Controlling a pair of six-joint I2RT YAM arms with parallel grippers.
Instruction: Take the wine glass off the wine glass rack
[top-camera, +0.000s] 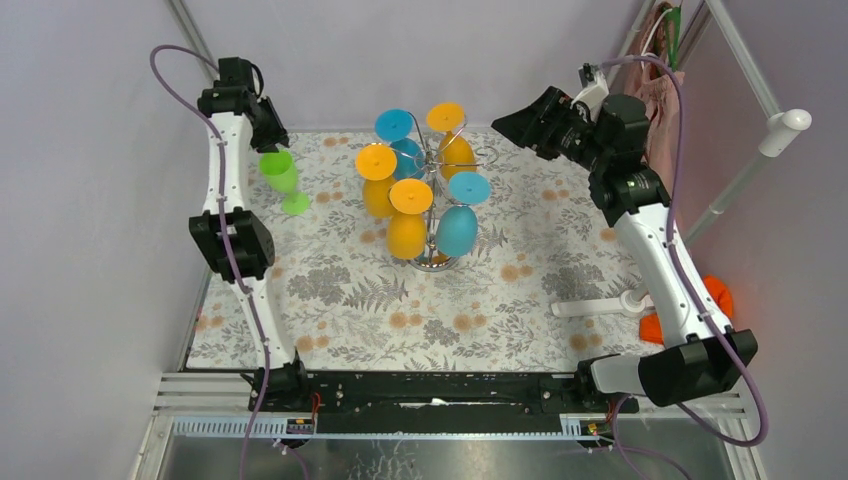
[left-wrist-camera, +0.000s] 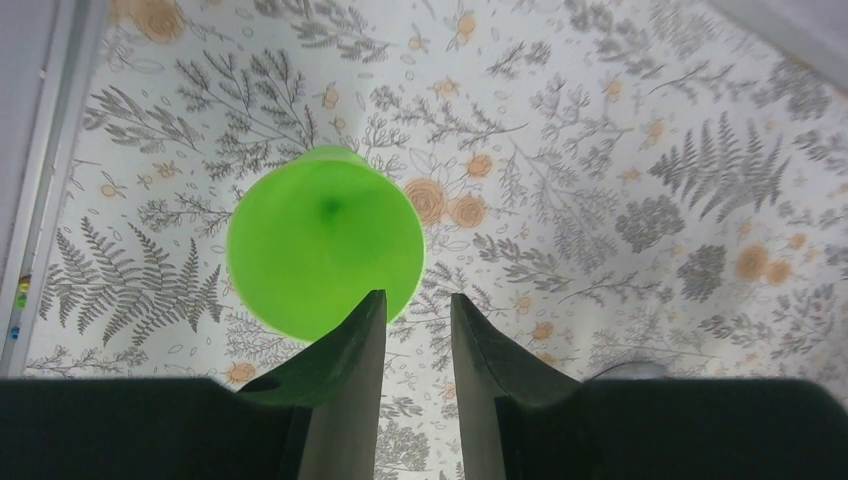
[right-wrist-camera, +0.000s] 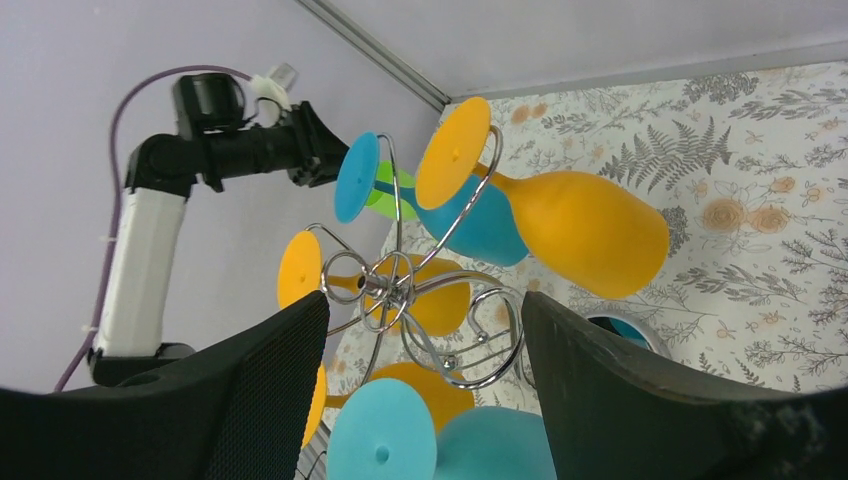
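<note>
Floral cloth covers the table under both arms.

Left gripper: it points down at the cloth, its fingers a narrow gap apart with nothing between them. Just below and ahead of the tips stands the green glass, upright on the cloth, mouth up, off the rack. Whether the nearer finger touches its rim cannot be told.

Right gripper: jaws wide and empty, facing the rack. In the wrist view the rack's scroll arms show between its fingers. In the top view they stand apart from the tips.

Orange glasses and blue glasses hang foot-up from those arms. From the right gripper, the green glass lies beyond the rack.
</note>
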